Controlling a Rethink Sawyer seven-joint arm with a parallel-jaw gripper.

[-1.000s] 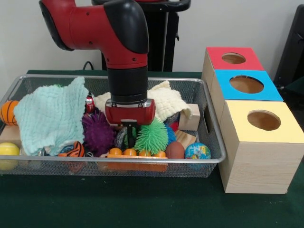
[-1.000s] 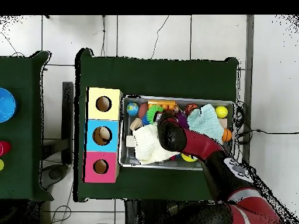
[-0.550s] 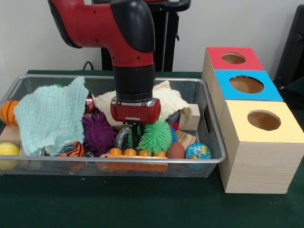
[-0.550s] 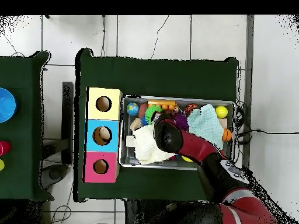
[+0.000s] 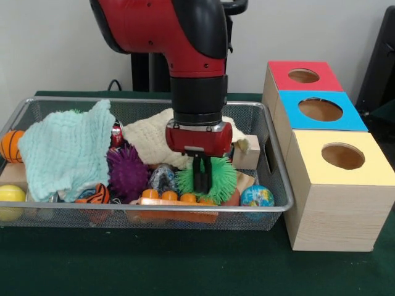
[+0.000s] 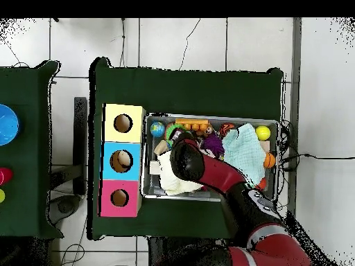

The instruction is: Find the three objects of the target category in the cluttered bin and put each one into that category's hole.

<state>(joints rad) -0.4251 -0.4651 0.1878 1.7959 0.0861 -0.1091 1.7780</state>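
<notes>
Hiding hand point(image 5: 202, 184), overhead arm point(image 6: 208, 170)

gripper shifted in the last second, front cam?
Yes. The gripper has slid toward the yellow-topped box, from beside the purple spiky ball to over the green spiky ball.

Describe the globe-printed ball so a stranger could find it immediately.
Start at the wire mesh bin on the green table and go to its front corner nearest the yellow-topped wooden box. The small globe-printed ball sits there against the mesh, the only blue-and-green ball, right of the spiky green ball.
</notes>
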